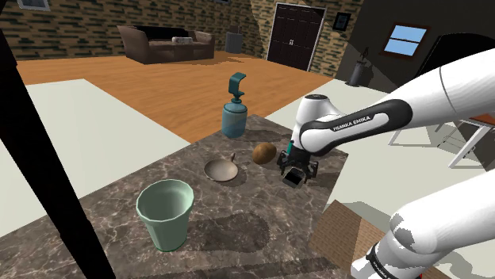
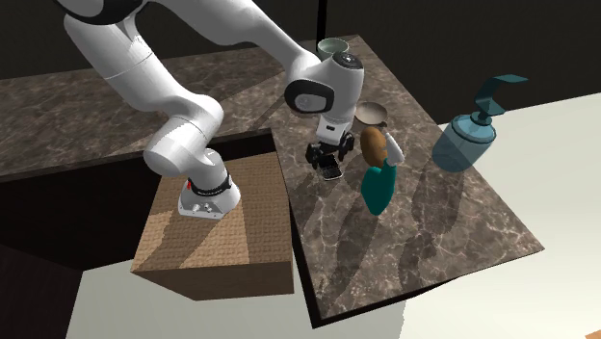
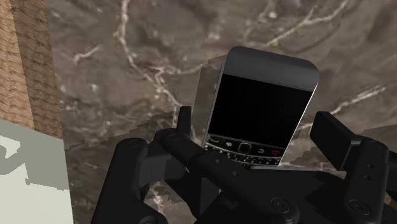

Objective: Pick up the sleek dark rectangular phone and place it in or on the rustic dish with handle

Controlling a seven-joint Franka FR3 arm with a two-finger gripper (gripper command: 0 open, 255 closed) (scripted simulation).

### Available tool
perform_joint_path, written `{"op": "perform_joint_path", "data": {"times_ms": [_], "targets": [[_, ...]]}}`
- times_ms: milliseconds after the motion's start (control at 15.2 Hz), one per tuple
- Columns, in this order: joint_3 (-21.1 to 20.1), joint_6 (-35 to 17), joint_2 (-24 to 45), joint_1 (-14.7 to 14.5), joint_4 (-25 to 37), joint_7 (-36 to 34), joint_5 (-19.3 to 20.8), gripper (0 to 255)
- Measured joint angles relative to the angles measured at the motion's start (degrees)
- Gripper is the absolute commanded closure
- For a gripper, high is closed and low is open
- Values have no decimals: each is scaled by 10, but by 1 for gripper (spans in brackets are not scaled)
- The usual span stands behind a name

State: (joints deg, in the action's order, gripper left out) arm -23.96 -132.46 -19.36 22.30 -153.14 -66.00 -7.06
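Far from the end effector (image 1: 295, 173), toward the shoulder view's left, a pale green cup (image 1: 165, 212) stands on the marble bench (image 1: 238, 238). Nearer to it lies the brownish dish with handle (image 1: 221, 170), then a brown round object (image 1: 264, 152) near the end effector. Its black fingers are open around the dark keypad phone (image 3: 264, 95), over the bench.

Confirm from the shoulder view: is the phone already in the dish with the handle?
No, the phone sits at the gripper, to the shoulder view's right of the dish, whose bowl holds nothing.
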Motion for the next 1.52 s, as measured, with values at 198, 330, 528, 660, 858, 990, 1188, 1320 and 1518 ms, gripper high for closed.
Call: {"op": "perform_joint_path", "data": {"times_ms": [198, 330, 528, 660, 858, 990, 1188, 1320, 1518], "targets": [[-1, -3, 2, 0, -1, -1, 0, 0], [-1, -4, 2, 0, -1, -1, 0, 0], [-1, -4, 1, 0, -1, -1, 0, 255], [0, -4, 1, 0, -1, 0, 0, 255], [0, -3, 0, 0, -2, 0, 0, 255], [0, -3, 0, 0, -2, 0, -1, 255], [1, 8, -6, -1, 3, 1, -1, 255], [4, 25, -17, -3, 9, 3, -4, 255], [11, 53, -34, -4, 20, 9, -6, 255]]}}
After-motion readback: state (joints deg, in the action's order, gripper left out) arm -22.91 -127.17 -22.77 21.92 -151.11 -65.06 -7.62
